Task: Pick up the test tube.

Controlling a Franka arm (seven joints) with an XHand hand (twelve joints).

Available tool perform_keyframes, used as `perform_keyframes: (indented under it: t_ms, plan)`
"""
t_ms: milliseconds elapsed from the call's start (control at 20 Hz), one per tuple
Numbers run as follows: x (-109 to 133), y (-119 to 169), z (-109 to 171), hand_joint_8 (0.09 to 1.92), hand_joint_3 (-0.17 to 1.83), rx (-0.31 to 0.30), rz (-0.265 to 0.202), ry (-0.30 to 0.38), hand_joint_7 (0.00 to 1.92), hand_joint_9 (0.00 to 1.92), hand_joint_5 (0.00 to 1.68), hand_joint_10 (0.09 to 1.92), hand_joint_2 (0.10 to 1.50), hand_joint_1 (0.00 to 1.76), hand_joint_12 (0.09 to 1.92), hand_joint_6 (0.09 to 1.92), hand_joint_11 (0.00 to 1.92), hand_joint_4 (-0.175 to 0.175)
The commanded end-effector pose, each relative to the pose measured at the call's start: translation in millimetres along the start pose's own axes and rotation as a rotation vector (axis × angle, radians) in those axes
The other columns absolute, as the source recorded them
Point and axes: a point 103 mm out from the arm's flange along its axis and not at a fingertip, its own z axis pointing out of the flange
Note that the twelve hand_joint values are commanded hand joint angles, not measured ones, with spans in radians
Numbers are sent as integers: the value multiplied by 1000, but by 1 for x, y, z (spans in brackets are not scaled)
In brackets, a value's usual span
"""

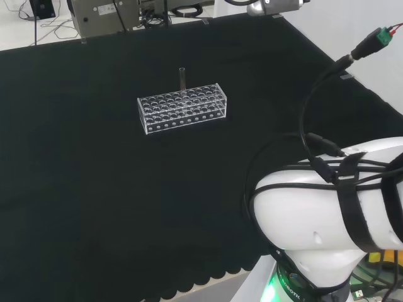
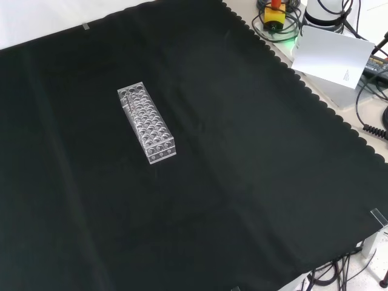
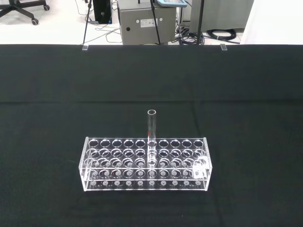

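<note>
Clear glass test tube (image 3: pixel 151 137) upright in clear plastic multi-hole rack (image 3: pixel 146 163) on black cloth (image 1: pixel 94 189) — untouched; hand state: cannot tell.

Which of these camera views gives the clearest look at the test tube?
The wrist view: the test tube stands upright in the clear rack, its open top plain. The head view shows it small and far off; in the front view it is hard to make out.

Bench under black cloth (image 1: pixel 94 189) with scalloped edge. Clear plastic test tube rack (image 1: pixel 182 107) with rows of round holes rests directly on cloth, well inside edges.
</note>
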Motion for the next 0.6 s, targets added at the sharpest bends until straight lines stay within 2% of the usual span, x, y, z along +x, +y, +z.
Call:
perform_keyframes:
  t_ms: [50,150,300,600]
  plan:
    - [0,0,0,600,-130,-6,-2,-10,29,61,77,686,1022,672,1480,166,35,-29]
    - [0,2,0,529,-124,2,-8,-14,6,13,54,621,1045,601,1463,87,7,-35]
    - [1,8,1,509,-124,19,-15,-15,0,0,49,604,1051,581,1459,87,0,-36]
    - [1,34,6,582,-129,52,-37,8,0,0,60,686,1054,581,1480,87,0,-36]
